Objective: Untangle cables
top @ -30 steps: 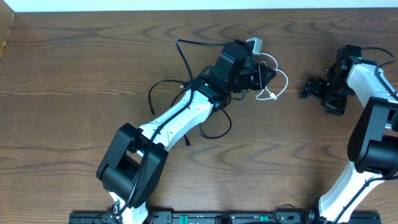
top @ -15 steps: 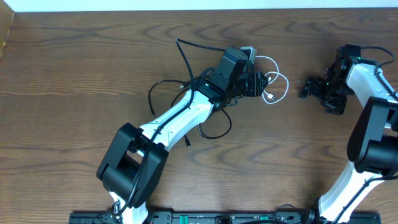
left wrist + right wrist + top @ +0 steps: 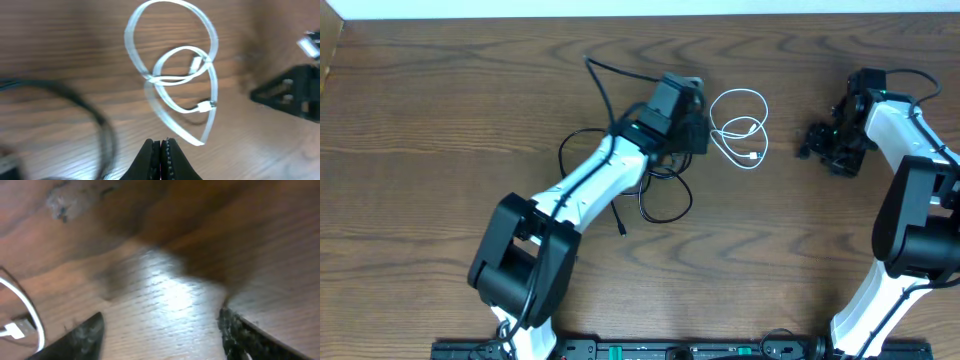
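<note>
The white cable (image 3: 740, 126) lies in loose loops on the wooden table, free of both grippers; in the left wrist view the white cable (image 3: 172, 75) sits just beyond my fingertips. My left gripper (image 3: 703, 133) (image 3: 161, 145) is shut with nothing between its fingers, just left of those loops. The black cable (image 3: 662, 205) is strung under and around my left arm, and it shows as a blurred arc (image 3: 102, 127) in the left wrist view. My right gripper (image 3: 817, 146) (image 3: 160, 330) hangs open over bare wood, to the right of the white cable (image 3: 27, 312).
The table's far edge (image 3: 640, 14) runs along the top of the overhead view. My right arm (image 3: 910, 200) stands along the right side. The black cable's free end (image 3: 590, 64) reaches toward the front.
My left gripper stayed shut and drew back to the left. The white cable now lies flat on the table. The right gripper shifted slightly and narrowed.
</note>
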Tool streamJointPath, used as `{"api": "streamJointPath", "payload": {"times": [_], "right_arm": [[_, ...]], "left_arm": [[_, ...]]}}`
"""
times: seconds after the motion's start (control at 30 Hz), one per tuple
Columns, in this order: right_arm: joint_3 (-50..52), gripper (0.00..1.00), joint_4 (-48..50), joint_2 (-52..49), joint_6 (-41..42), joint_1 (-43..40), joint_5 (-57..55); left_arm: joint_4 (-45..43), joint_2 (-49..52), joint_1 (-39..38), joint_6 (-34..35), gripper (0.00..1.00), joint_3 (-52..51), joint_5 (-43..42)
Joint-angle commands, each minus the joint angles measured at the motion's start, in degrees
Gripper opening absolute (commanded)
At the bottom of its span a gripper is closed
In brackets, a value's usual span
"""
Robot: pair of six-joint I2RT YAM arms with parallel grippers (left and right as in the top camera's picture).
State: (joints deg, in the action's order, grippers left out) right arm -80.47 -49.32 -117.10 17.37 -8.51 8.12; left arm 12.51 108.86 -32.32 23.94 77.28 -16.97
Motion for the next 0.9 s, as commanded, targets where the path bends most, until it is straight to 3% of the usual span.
{"api": "streamJointPath", "payload": {"times": [0.0,0.07,0.1,0.17,0.2,0.23,0.27,0.3,0.4,0.43,0.57,0.7,0.8,0.87], "right_arm": [[0.4,0.33,0.5,1.6,-0.4,1.2,-0.1],[0.4,0.24,0.5,1.6,-1.5,1.7,-0.1],[0.4,0.14,0.5,1.6,-2.3,2.1,-0.1],[0.4,0.09,0.5,1.6,-3.1,2.8,-0.1],[0.4,0.12,0.5,1.6,-3.3,3.0,-0.1],[0.4,0.27,0.5,1.6,-3.3,3.4,-0.1],[0.4,0.5,0.6,1.6,-3.3,3.6,0.0],[0.4,0.59,0.7,1.6,-3.3,3.8,0.0],[0.2,0.61,1.6,1.6,-3.3,4.1,4.4],[0.2,0.63,2.2,1.6,-3.3,4.1,9.2],[0.2,0.74,5.0,1.6,-7.2,4.3,23.7],[0.2,0.79,7.6,1.6,-10.8,5.3,34.7],[0.2,0.74,8.7,1.6,-12.8,6.7,39.1],[0.2,0.59,9.0,1.6,-12.7,7.6,38.9]], "left_arm": [[3.7,-3.2,3.4,-1.7,0.08,0.6,1.2],[5.7,-3.4,5.0,-2.8,0.08,0.6,1.2],[7.1,-3.4,6.1,-3.0,0.06,0.6,1.3],[9.6,-3.4,8.0,-3.0,0.08,0.6,2.3],[10.8,-3.4,8.9,-3.0,0.08,0.6,3.1],[12.0,-3.4,9.9,-3.0,0.08,0.6,4.2],[13.2,-3.4,10.9,-3.0,0.07,0.6,5.2],[14.1,-3.4,11.7,-3.0,0.08,0.6,6.2],[16.3,-3.4,14.6,-3.0,0.16,0.6,7.8],[17.1,-3.4,15.8,-3.0,0.26,0.6,7.8],[18.6,-3.4,19.3,-3.0,0.34,0.6,8.4],[20.3,-3.3,21.9,-3.0,0.47,0.6,16.5],[22.0,-3.3,23.2,-3.0,0.48,0.4,20.7],[21.9,-3.3,23.5,-2.9,0.48,0.1,20.7]]}}
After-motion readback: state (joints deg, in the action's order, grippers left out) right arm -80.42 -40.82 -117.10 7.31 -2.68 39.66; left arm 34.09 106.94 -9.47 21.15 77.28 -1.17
